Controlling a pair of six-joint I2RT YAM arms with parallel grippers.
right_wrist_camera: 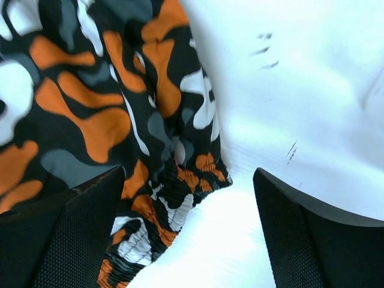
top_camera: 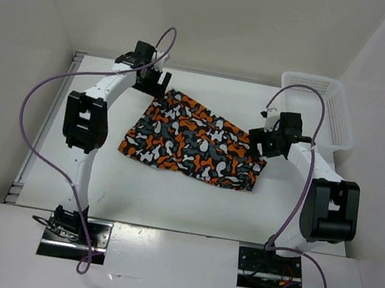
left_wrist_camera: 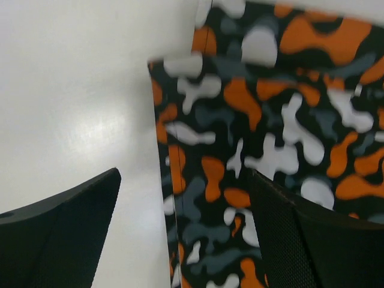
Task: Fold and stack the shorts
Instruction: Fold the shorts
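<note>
Well, the left pincer [left_wrist_camera: 185, 180] and right pincer [right_wrist_camera: 189, 174] stood spread, each hiding a corner of the shorts [top_camera: 193, 140].

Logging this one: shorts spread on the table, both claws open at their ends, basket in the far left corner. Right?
Not quite: the top view shows the basket in the far right corner. The rest holds: shorts spread on the table, left claw and right claw open at their ends.
</note>
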